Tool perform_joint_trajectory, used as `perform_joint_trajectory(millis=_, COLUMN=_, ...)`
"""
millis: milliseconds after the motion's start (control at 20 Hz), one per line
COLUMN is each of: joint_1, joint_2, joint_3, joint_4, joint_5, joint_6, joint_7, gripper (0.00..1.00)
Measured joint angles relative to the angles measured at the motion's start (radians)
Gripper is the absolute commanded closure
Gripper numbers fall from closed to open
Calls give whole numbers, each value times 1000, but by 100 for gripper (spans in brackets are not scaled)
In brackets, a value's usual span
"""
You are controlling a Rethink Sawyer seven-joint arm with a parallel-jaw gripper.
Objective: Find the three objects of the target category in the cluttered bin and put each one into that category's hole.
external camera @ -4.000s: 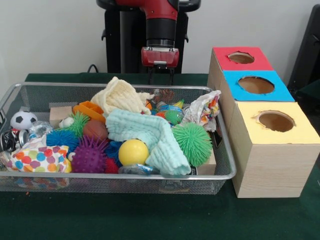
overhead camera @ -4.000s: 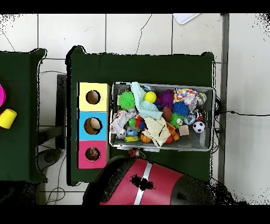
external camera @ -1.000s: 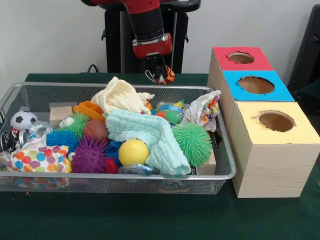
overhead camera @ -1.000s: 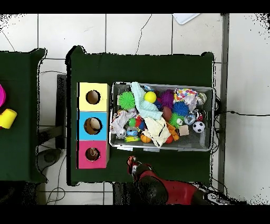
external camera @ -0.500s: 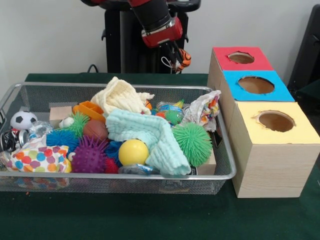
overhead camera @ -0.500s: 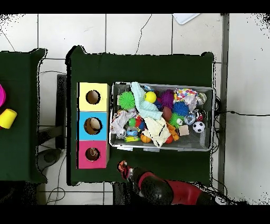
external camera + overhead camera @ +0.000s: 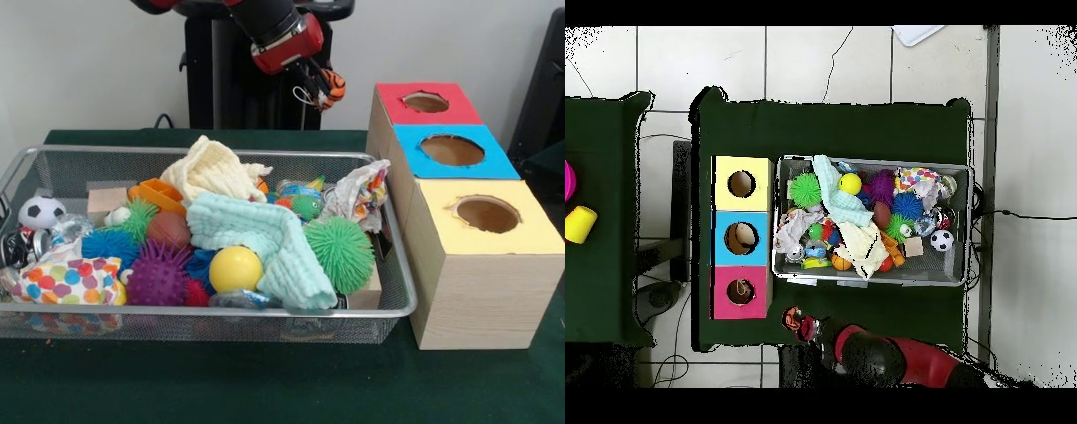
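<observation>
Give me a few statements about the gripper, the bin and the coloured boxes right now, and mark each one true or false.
1. The gripper is shut on a small orange striped toy. True.
2. That toy is already over the yellow box. False: it hangs in the air beside the red box, not yet above any hole.
3. The blue box sits between the red and yellow ones. True.
4. The yellow ball lies on the table outside the wire bin. False: it is inside the bin, beside the mint cloth.
</observation>
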Motion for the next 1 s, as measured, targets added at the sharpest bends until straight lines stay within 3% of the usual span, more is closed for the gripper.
perform_joint_trajectory(millis=400, joint_1=-85, joint_2=13, joint_3=106, joint_4=1, joint_5=17, joint_6=62, joint_7=0, gripper=100)
perform_joint_trajectory(millis=1000, joint_1=-62, joint_2=-20, joint_3=235, joint_4=1, joint_5=130, joint_6=78, joint_7=0, gripper=100)
